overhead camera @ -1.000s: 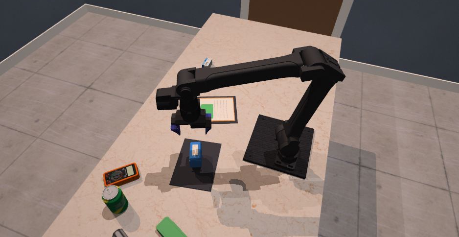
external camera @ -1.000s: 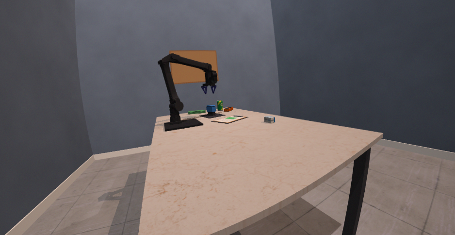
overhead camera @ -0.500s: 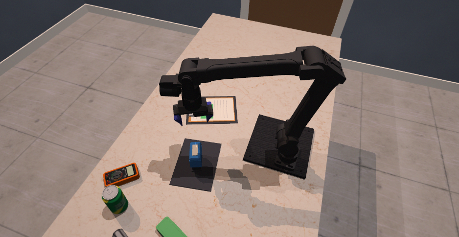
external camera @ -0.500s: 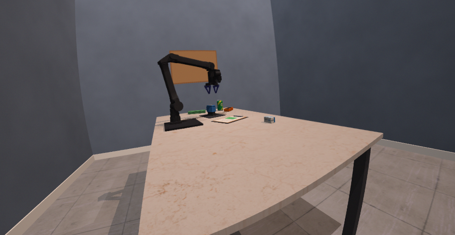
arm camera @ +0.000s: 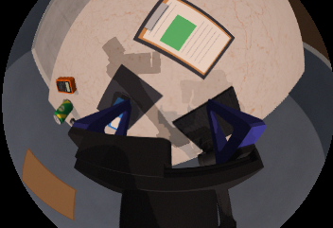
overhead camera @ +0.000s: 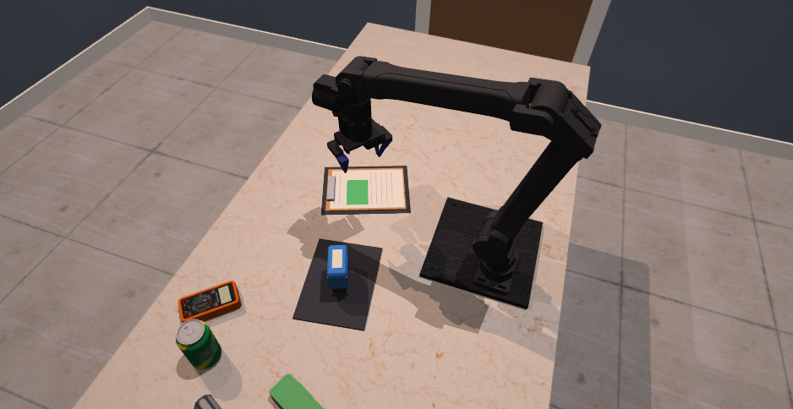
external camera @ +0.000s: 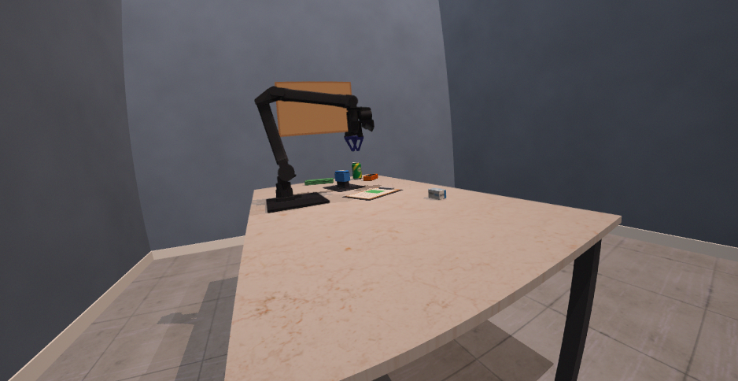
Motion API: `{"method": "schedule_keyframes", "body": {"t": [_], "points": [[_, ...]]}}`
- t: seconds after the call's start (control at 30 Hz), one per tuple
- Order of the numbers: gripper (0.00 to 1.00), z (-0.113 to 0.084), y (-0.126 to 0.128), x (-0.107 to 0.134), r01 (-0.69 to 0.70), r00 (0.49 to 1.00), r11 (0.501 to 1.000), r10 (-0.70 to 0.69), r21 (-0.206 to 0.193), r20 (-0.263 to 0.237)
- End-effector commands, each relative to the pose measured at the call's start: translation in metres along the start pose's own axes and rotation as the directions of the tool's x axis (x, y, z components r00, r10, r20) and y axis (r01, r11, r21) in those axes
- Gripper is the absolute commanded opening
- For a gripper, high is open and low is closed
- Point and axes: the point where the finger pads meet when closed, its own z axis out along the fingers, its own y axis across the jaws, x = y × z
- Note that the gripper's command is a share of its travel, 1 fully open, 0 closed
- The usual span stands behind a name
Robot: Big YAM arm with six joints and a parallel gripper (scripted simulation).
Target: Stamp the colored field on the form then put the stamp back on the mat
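The blue stamp [overhead camera: 337, 265] stands upright on the black mat [overhead camera: 338, 284]; in the wrist view only its edge shows behind the left finger [arm camera: 116, 116]. The form on a clipboard [overhead camera: 366, 189] lies beyond the mat, with a green field [overhead camera: 357, 191] near its left end; it also shows in the wrist view [arm camera: 184, 33] and in the exterior view [external camera: 372, 192]. My gripper [overhead camera: 360, 154] is open and empty. It hangs high above the table, over the far left edge of the clipboard and well away from the stamp. It also shows in the exterior view [external camera: 353, 143].
An orange multimeter [overhead camera: 209, 299] and a green can [overhead camera: 198, 343] sit at the near left of the table. A flat green object [overhead camera: 293, 392] lies at the front edge. A small grey box [external camera: 437, 193] sits farther along the table. The arm's black base plate [overhead camera: 481, 251] is right of the mat.
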Motion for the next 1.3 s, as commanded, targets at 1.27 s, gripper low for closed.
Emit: {"method": "schedule_keyframes", "body": {"t": [1.27], "points": [[1.00,0.121,-0.137,-0.036,0.860,0.510,0.510,-0.860,-0.028,0.016]]}}
